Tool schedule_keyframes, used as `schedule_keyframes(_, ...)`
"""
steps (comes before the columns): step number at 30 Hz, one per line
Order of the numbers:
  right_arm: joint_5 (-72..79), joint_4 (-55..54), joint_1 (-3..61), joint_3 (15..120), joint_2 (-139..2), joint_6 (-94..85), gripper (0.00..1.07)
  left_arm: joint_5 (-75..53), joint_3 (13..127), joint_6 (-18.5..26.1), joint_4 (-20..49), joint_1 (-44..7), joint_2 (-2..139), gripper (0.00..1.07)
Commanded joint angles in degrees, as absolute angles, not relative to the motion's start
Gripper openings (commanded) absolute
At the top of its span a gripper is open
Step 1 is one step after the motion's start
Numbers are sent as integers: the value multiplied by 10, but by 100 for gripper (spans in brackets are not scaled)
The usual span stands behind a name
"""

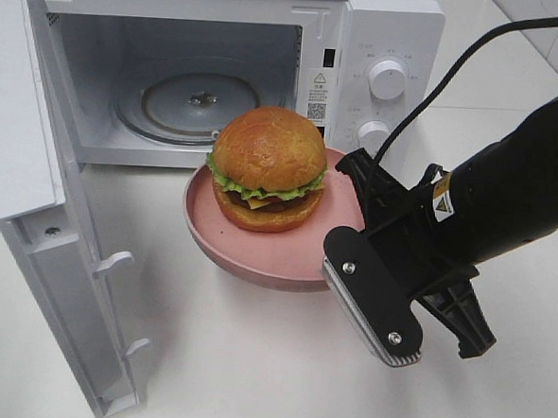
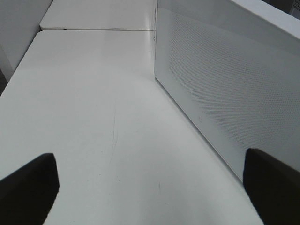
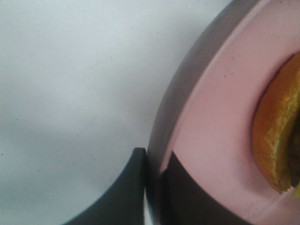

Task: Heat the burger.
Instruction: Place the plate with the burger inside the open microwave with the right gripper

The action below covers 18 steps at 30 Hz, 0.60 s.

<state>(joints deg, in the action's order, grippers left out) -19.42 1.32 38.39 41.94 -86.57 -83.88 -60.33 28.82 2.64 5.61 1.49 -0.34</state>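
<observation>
Two-finger right gripper (image 3: 154, 154) is pinched tight on the near rim of the pink plate (image 1: 257, 264), one finger inside the lip, one outside. It's an edge grip only, so the plate hangs out from the fingers. My call: keep the wrist level and move slowly, or the plate sags away from the grip. Just beyond the fingertips the burger (image 1: 268, 170) sits upright mid-plate, untouched by them. It's tall and likely to slide or topple if the plate tilts. The plate looks slightly off the table (image 1: 250, 378), but I can't confirm that from the shadow.

Past the burger the microwave (image 1: 384, 35) cavity stands open, its glass turntable (image 1: 195, 104) bare. Step in hand, as I judge it: carry the plate straight ahead into the cavity. Clear the sill first, centre it on the turntable, and lower it fully before letting go. Its door (image 1: 44, 185) is swung wide on the plate's far side from the gripper, out of the path. Farthest off, the left gripper (image 2: 150, 187) is spread apart holding nothing, beside the door's outer face.
</observation>
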Motion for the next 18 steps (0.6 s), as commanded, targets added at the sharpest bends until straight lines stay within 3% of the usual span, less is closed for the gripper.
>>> schedule_keyframes(1, -167, 22, 380, 430, -865, -833, 0, -595, 287, 26, 58, 17, -14, 100)
schedule_keyframes(18, -155, 23, 381, 499, -923, -803, 0, -595, 287, 26, 58, 17, -14, 100)
